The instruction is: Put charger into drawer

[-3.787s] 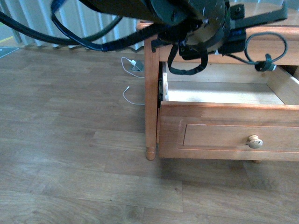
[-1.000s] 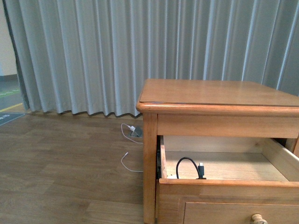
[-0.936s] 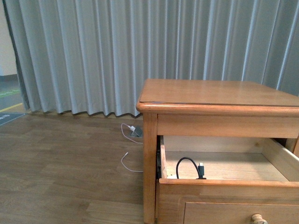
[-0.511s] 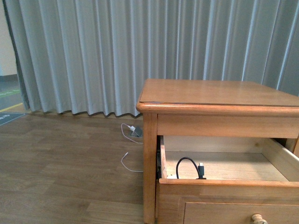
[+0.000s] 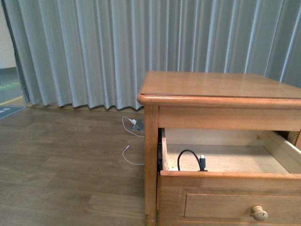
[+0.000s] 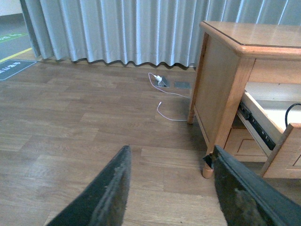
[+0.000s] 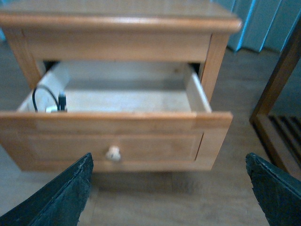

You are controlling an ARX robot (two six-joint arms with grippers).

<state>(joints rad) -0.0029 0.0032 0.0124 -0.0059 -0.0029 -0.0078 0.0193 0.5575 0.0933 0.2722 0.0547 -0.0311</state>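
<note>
Grey curtain [image 5: 117, 47] backs the nightstand [image 5: 221, 84]. Its drawer [image 5: 225, 174] stands open, and the charger [image 5: 202, 162] lies inside by the nightstand's left leg, apparently delivered. Left wrist view: left gripper [image 6: 170, 150] wide and empty beside the nightstand. Right wrist view: right gripper [image 7: 169, 160] wide and empty before it, likely with nothing left to hold.

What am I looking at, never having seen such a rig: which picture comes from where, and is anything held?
A two-armed robot faces a nightstand. The front view comes from a camera on its body; neither arm shows there. The other two come from wrist cameras; the dark shapes are the fingers of the left pincer and right pincer, both open, holding nothing. The charger, its black cable looped, lies in the left front corner of the open drawer. Another white-cabled charger lies on the floor.
</note>
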